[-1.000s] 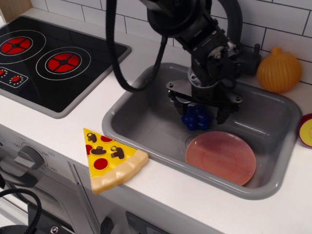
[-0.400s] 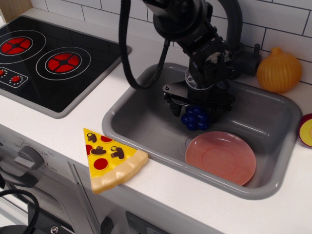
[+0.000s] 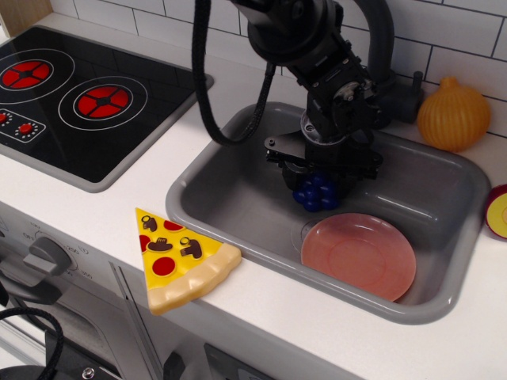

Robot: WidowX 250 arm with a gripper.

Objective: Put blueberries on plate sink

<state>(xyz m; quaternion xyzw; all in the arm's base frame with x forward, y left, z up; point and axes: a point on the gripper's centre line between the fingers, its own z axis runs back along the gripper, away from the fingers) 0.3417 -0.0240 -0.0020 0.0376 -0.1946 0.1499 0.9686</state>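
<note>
The dark blue blueberries [image 3: 318, 194] lie in the grey sink [image 3: 218, 198], near its middle, just behind the salmon-pink plate [image 3: 358, 255]. The plate lies flat on the sink floor at the front right and has nothing on it. My gripper [image 3: 321, 180] reaches down into the sink from above, with its black fingers closed against both sides of the blueberries. The top of the berries is hidden under the gripper body. The berries look low, at or near the sink floor, and apart from the plate.
A yellow pizza slice [image 3: 181, 257] lies on the counter's front edge, left of the sink. A black stovetop [image 3: 87, 103] is at the far left. An orange onion-like toy [image 3: 453, 115] and a red toy [image 3: 499, 212] sit right of the sink. A dark faucet [image 3: 384, 36] stands behind it.
The gripper's fingers, spread wide above the blueberries a second ago, have dropped and closed in on them. The berries and plate have barely moved.
</note>
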